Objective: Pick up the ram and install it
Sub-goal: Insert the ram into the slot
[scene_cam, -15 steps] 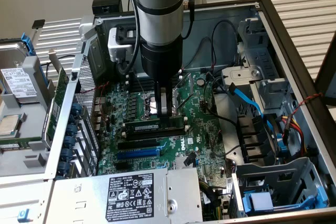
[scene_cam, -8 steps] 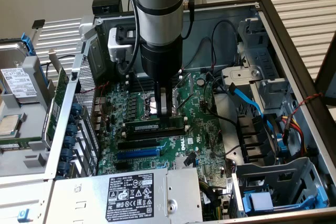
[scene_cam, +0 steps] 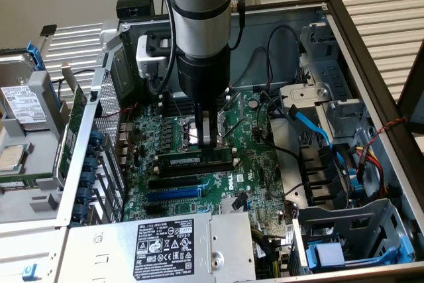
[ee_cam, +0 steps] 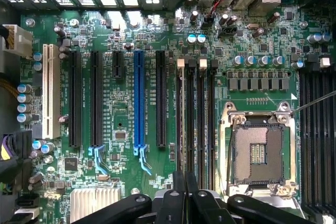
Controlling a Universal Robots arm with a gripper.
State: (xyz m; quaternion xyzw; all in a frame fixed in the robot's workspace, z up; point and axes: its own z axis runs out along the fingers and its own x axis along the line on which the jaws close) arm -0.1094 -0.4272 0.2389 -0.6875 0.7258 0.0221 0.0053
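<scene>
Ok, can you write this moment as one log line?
hand: shut | where: right above memory stick | memory stick: standing on edge on green board | gripped: cannot tell

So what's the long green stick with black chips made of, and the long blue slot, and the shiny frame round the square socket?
The long green stick with black chips: looks like stiff matt circuit board; the chips seem dull black plastic.
The long blue slot: probably moulded plastic, smooth and evenly coloured.
The shiny frame round the square socket: likely bare metal, silvery and catching light.
</scene>
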